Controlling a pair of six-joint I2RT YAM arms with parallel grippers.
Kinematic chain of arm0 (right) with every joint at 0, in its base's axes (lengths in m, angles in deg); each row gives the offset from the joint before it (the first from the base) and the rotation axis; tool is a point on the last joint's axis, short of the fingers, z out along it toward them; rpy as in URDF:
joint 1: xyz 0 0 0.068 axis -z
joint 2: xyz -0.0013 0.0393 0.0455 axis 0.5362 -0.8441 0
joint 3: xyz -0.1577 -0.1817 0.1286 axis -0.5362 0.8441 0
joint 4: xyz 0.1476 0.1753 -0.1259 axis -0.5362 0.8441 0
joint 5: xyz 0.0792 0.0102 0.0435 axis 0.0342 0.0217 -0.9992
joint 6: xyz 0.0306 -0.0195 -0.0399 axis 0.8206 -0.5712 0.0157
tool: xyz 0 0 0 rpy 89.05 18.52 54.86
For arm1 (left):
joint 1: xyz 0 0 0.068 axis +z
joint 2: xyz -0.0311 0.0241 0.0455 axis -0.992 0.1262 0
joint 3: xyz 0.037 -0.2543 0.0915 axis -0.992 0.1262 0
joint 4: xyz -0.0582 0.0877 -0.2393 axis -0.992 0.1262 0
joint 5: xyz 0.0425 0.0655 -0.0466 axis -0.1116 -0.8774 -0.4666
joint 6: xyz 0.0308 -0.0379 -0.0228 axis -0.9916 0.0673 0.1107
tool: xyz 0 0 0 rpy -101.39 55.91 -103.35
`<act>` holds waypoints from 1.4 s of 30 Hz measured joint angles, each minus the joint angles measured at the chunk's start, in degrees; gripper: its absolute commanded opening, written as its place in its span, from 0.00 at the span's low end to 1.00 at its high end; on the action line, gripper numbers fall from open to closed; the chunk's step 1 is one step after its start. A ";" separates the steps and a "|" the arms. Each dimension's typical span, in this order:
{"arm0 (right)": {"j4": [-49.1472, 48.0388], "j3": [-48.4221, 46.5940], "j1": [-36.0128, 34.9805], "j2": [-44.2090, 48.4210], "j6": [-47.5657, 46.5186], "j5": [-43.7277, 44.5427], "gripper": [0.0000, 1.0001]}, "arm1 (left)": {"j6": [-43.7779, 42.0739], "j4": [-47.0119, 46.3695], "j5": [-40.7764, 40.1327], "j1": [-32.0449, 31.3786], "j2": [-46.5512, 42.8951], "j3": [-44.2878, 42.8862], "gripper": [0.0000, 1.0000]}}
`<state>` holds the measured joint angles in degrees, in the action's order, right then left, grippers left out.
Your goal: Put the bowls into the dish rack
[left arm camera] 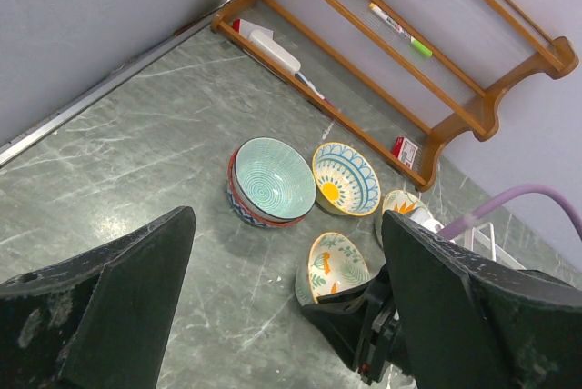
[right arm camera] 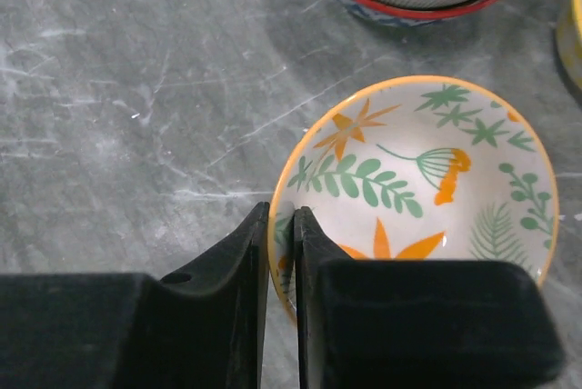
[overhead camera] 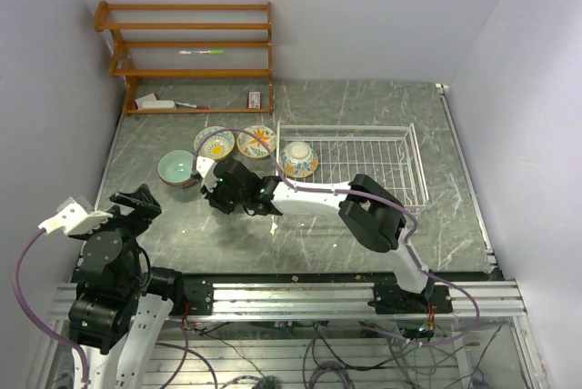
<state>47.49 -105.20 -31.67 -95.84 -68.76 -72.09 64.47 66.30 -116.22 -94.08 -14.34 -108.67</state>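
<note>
Broadly, the grey-green marbled surface (overhead camera: pixel 300 234) carries everything, with a wooden shelf unit (overhead camera: pixel 191 44) at its back left. One white wire dish rack (overhead camera: pixel 346 125) lies with its long axis running left to right. One floral bowl (overhead camera: pixel 299 159) sits at its left end; which way its mouth faces is unclear. Left of the rack, five bowls stand mouth up on the surface: a teal bowl (left arm camera: pixel 273 178) nested in a red-rimmed bowl (left arm camera: pixel 241 212), a sunburst bowl (left arm camera: pixel 346 178), another patterned bowl (left arm camera: pixel 400 203) and a leaf-patterned bowl (right arm camera: pixel 427 171). The right claw (right arm camera: pixel 282 225) pinches that last bowl's rim, jaws nearly together. The left claw (left arm camera: pixel 286 316) hangs wide open, holding nothing.
</note>
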 measured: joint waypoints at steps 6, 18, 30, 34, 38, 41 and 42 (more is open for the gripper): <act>-2.01 1.77 0.37 1.42 1.07 -0.04 0.00 | 0.00 0.00 0.00 0.00 0.00 0.00 0.95; -7.34 15.43 0.26 17.07 8.57 -7.50 0.00 | 0.00 0.00 0.02 0.00 0.00 0.00 0.95; -18.10 29.94 1.81 39.98 15.21 -12.61 0.00 | -0.02 0.00 0.07 0.00 0.00 -0.02 0.95; -19.32 36.11 4.59 47.95 16.87 -9.70 0.00 | -0.02 0.00 0.09 0.00 0.00 0.00 0.95; -19.21 40.76 8.74 54.42 18.34 -7.23 0.00 | -0.02 0.00 0.15 -0.02 0.00 0.00 0.95; -19.19 43.93 13.09 59.14 19.82 -5.79 0.00 | -0.02 0.00 0.17 -0.02 0.00 0.00 0.95; -19.17 44.68 14.23 60.19 20.17 -5.60 0.00 | -0.02 0.00 0.17 -0.02 0.00 0.00 0.95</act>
<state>28.32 -60.53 -17.44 -35.65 -48.59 -77.68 64.45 66.30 -116.04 -94.11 -14.34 -108.67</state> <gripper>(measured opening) 0.023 0.947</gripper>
